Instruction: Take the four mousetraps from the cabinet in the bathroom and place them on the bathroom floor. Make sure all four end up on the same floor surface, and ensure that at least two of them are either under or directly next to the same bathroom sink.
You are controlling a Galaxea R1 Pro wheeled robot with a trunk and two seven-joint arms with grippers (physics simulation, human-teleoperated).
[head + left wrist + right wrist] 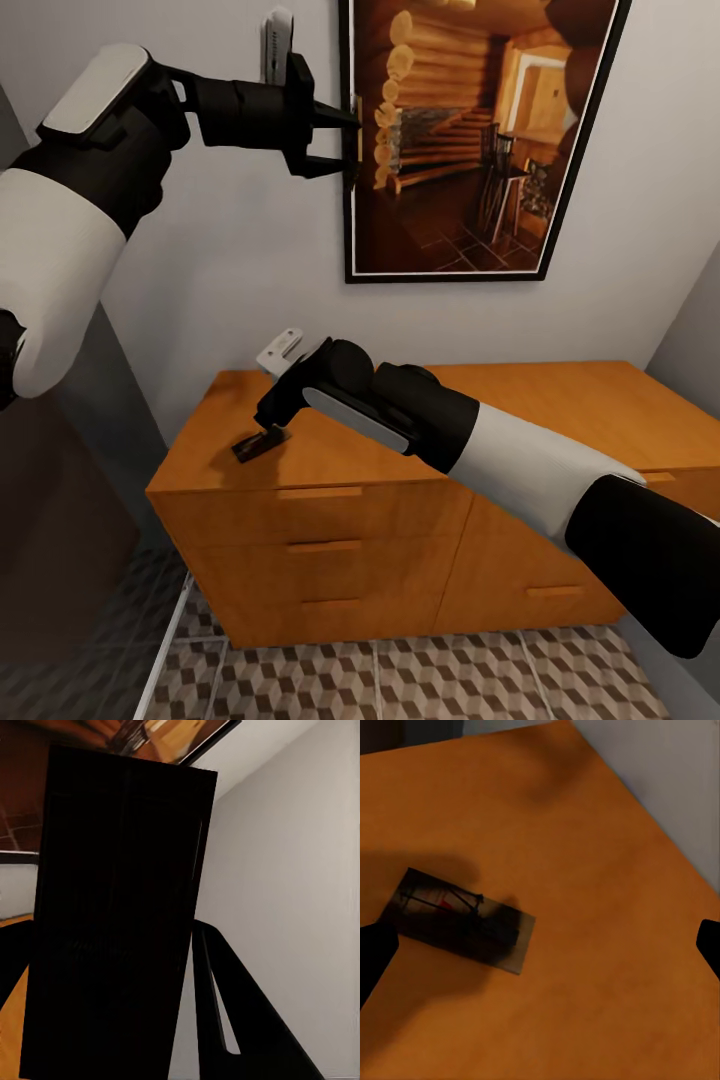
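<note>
The orange-brown cabinet (560,410) stands against the wall. One dark mousetrap (258,443) lies flat on its top near the left end. My right gripper (272,428) hovers just above that mousetrap. In the right wrist view the mousetrap (461,919) rests on the cabinet top (607,832), with the right gripper (540,945) open and its fingers spread wide to either side, not touching it. My left gripper (348,145) is raised high in front of the wall. It is shut on another mousetrap (124,855), a dark flat piece between its fingers (240,1020).
A framed picture (470,130) hangs above the cabinet, right beside the raised left gripper. A white fitting is fixed to the right wrist. The cube-pattern bathroom floor (400,680) runs in front of the drawers. A dark surface (60,540) stands at the left.
</note>
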